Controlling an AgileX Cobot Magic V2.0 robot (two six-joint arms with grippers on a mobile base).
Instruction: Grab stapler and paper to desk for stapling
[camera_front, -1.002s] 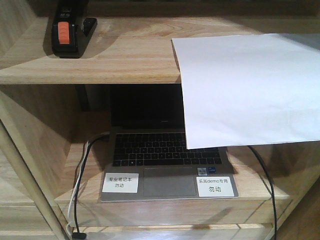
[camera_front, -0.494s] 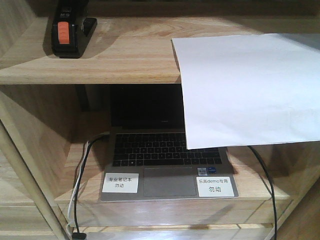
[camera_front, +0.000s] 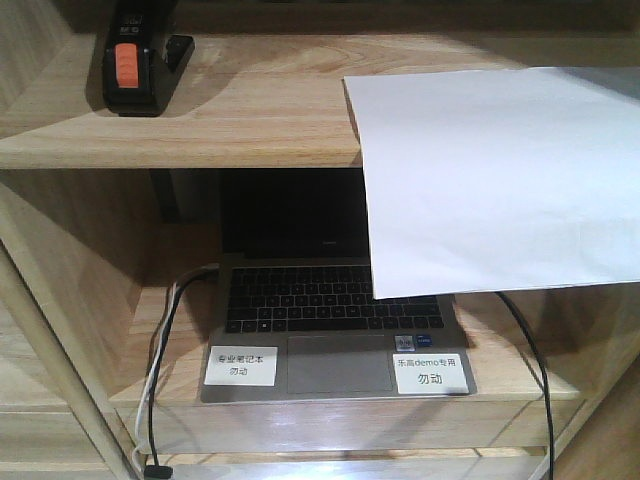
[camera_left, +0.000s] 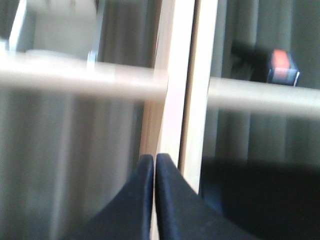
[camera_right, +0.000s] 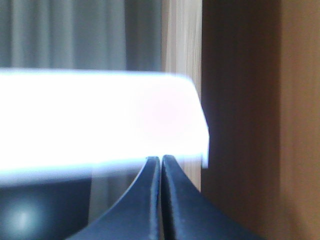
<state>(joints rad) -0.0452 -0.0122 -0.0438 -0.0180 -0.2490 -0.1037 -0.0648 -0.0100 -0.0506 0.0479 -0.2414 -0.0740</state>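
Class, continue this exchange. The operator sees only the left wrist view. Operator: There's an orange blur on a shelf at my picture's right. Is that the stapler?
Observer: Yes. The front view shows the stapler on the upper shelf.
Operator: What else is there?
Observer: The paper, overhanging the shelf edge and hiding part of a laptop below.
Operator: And my other arm?
Observer: The right claw is shut, with the paper just beyond its tips.
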